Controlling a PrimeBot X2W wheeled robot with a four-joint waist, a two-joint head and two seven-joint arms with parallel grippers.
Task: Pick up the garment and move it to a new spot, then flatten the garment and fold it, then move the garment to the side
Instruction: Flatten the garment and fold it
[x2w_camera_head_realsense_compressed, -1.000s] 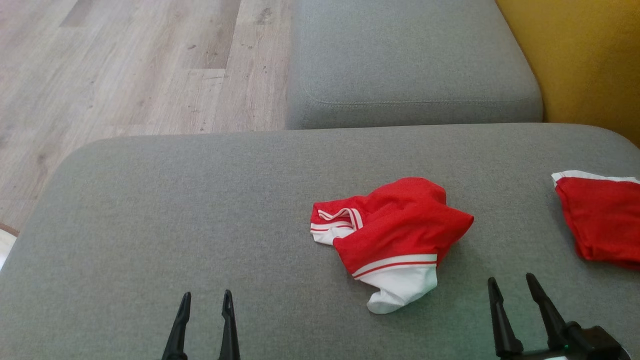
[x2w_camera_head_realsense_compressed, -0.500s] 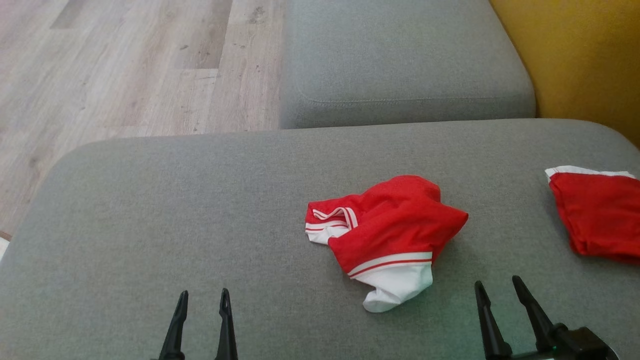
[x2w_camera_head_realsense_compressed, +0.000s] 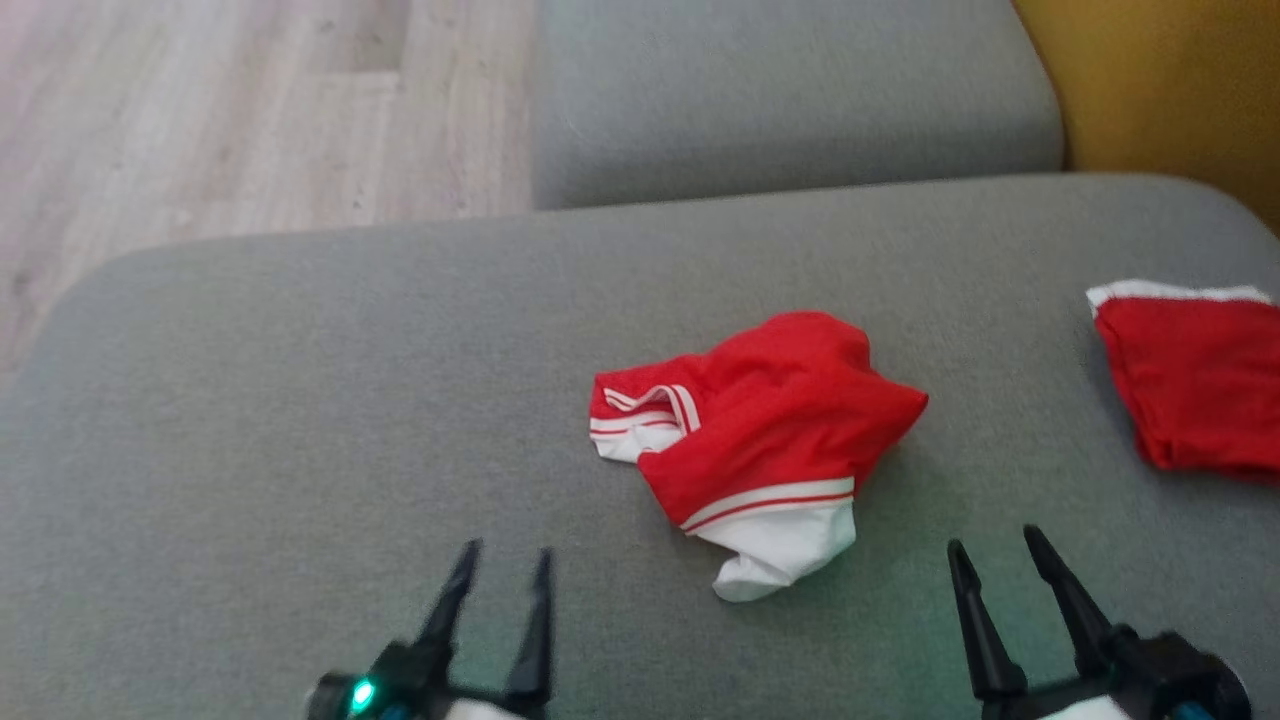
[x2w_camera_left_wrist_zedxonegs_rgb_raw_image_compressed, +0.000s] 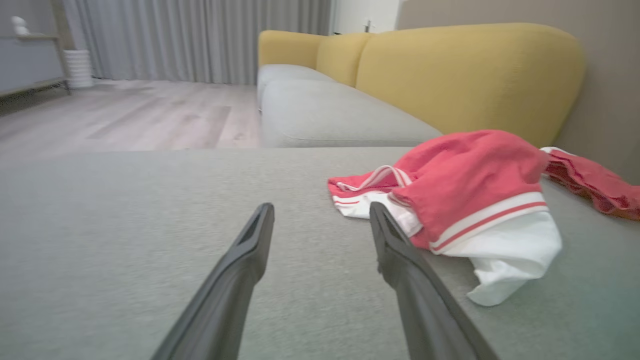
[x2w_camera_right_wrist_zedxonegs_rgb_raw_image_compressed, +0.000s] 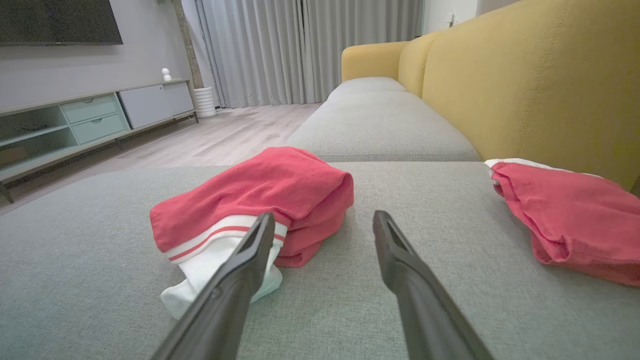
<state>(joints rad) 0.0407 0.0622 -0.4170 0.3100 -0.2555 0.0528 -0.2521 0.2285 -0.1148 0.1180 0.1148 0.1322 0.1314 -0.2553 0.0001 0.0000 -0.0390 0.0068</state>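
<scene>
A crumpled red garment (x2w_camera_head_realsense_compressed: 760, 425) with white trim and stripes lies in a heap on the grey sofa cushion (x2w_camera_head_realsense_compressed: 300, 420). The left wrist view has the garment (x2w_camera_left_wrist_zedxonegs_rgb_raw_image_compressed: 465, 185) ahead and to the right; the right wrist view has the garment (x2w_camera_right_wrist_zedxonegs_rgb_raw_image_compressed: 260, 200) ahead and to the left. My left gripper (x2w_camera_head_realsense_compressed: 505, 565) hovers open near the cushion's front, left of the heap, nothing between its fingers. My right gripper (x2w_camera_head_realsense_compressed: 990, 555) stands open to the right of the heap, empty as well. Neither one touches the cloth.
A second red piece of clothing (x2w_camera_head_realsense_compressed: 1195, 385) with a white edge lies at the cushion's right side. Another grey seat cushion (x2w_camera_head_realsense_compressed: 790, 90) lies beyond, with the yellow sofa back (x2w_camera_head_realsense_compressed: 1180, 90) at the right. Wooden floor (x2w_camera_head_realsense_compressed: 200, 110) lies to the left.
The head camera has tilted, so the whole scene sits higher in the picture. My left gripper has come forward and to the right, toward the garment. The garment lies as before.
</scene>
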